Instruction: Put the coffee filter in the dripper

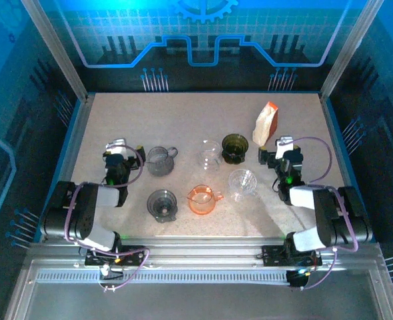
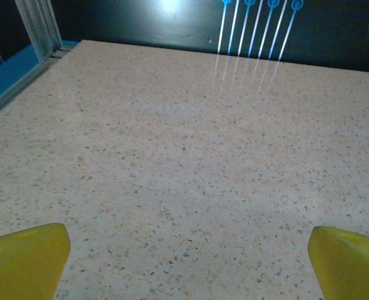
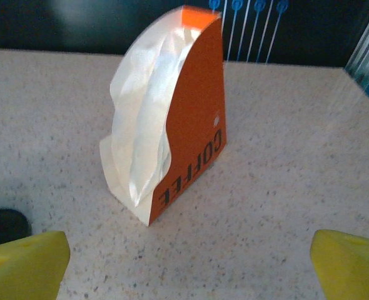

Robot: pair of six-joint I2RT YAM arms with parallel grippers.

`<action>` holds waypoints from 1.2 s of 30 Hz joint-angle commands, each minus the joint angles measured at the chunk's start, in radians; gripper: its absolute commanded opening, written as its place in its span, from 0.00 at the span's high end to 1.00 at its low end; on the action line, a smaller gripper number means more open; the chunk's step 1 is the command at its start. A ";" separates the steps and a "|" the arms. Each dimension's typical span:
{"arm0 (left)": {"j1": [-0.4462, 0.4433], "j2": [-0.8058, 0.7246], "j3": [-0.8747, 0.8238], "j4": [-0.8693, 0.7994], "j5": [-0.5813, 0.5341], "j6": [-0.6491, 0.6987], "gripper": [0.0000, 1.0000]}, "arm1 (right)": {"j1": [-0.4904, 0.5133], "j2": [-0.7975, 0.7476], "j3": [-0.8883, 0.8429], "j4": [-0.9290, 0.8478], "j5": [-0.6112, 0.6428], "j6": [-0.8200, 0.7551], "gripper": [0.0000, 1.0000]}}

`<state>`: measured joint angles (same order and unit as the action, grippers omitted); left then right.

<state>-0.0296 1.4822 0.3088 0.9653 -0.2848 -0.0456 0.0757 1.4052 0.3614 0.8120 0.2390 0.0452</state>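
White coffee filters stand packed in an orange box marked COFFEE, upright on the table at the back right. Several drippers and jugs sit mid-table: a grey jug, a clear jug, a dark dripper, a clear dripper, an orange jug and a dark grey dripper. My right gripper is open just in front of the box, nothing between its yellow fingers. My left gripper is open over bare table at the left.
The speckled table is bounded by metal posts and blue side rails. A dark back wall with blue lines stands behind. Both arm bases sit at the near edge, cables looping beside them.
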 commanded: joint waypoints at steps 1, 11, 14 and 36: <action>-0.008 -0.086 -0.029 0.010 -0.060 -0.008 0.01 | 0.005 -0.074 0.045 -0.149 0.066 0.038 0.00; -0.004 -0.338 0.090 -0.334 -0.249 -0.346 0.01 | 0.063 -0.184 0.253 -0.687 0.361 0.303 0.00; 0.004 -0.424 0.145 -0.543 -0.273 -0.535 0.01 | 0.005 -0.215 0.291 -0.791 0.165 0.463 0.00; 0.060 -0.664 0.221 -0.954 0.345 -0.880 0.11 | -0.069 -0.232 0.270 -0.775 -0.466 0.611 0.00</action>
<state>0.0311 0.8421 0.4786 0.1028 -0.1143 -0.9421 -0.0368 1.2228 0.6052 0.1303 -0.1963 0.7238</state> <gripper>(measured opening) 0.896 0.998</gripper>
